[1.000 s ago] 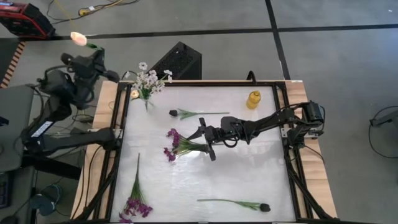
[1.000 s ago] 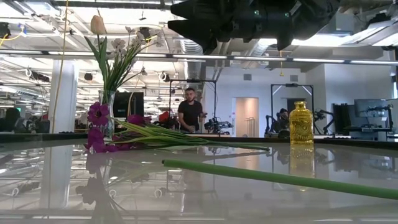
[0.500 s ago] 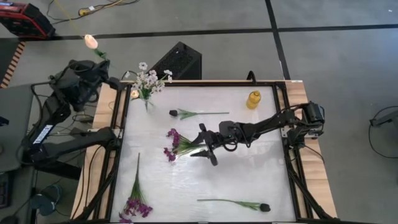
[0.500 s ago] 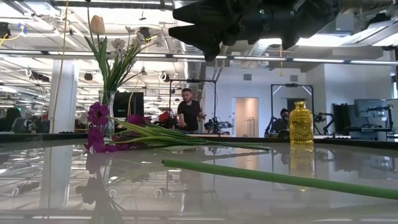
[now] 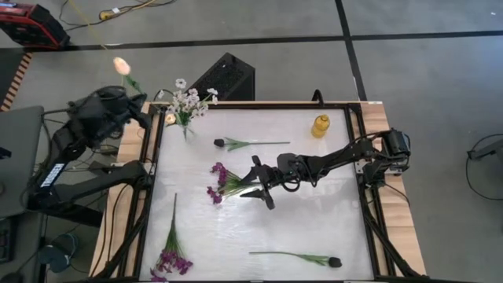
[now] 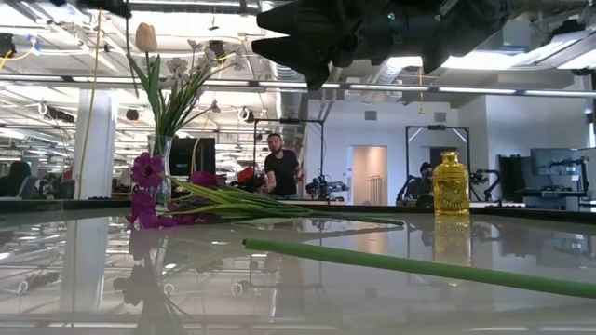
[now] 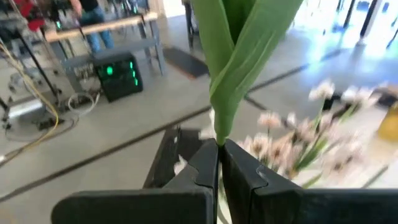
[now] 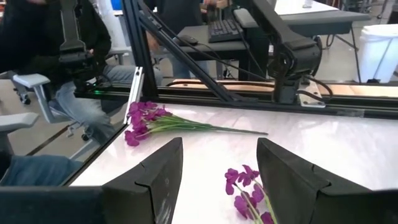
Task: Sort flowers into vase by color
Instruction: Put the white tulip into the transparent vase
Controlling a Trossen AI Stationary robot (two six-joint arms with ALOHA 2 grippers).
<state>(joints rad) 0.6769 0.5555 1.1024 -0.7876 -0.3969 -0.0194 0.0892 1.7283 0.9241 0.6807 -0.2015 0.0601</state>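
Observation:
My left gripper (image 5: 137, 97) hangs beyond the table's far left corner, shut on a peach tulip (image 5: 120, 66), beside a clear vase (image 5: 185, 118) of white blossoms (image 7: 298, 134) that also holds a peach bud (image 6: 146, 37). My right gripper (image 5: 259, 184) hovers open over the stem end of a purple sprig (image 5: 223, 181), which shows between its fingers (image 8: 247, 193). Lying flat on the table are a dark-budded sprig (image 5: 247, 143) at the far side, another (image 5: 302, 257) at the near edge and a purple bunch (image 5: 171, 251) at the near left. A yellow vase (image 5: 320, 126) stands far right. My left gripper pinches the tulip between its two shut fingers at the base of its green leaf (image 7: 217, 138), low on the stem. The tulip is lifted clear; its leaf (image 7: 239, 50) rises ahead of the fingers, and the bud points away from the table.
A black box (image 5: 226, 76) sits on the floor behind the vase. A dark frame (image 5: 156, 149) borders the white tabletop. A long green stem (image 6: 419, 266) lies close to the low camera. People stand in the room beyond (image 6: 282, 172).
My left gripper has carried the tulip to the right and toward the table, nearer the vase of white blossoms; the bud has travelled with it. My right gripper shifted slightly toward the purple sprig, then held still and stayed open.

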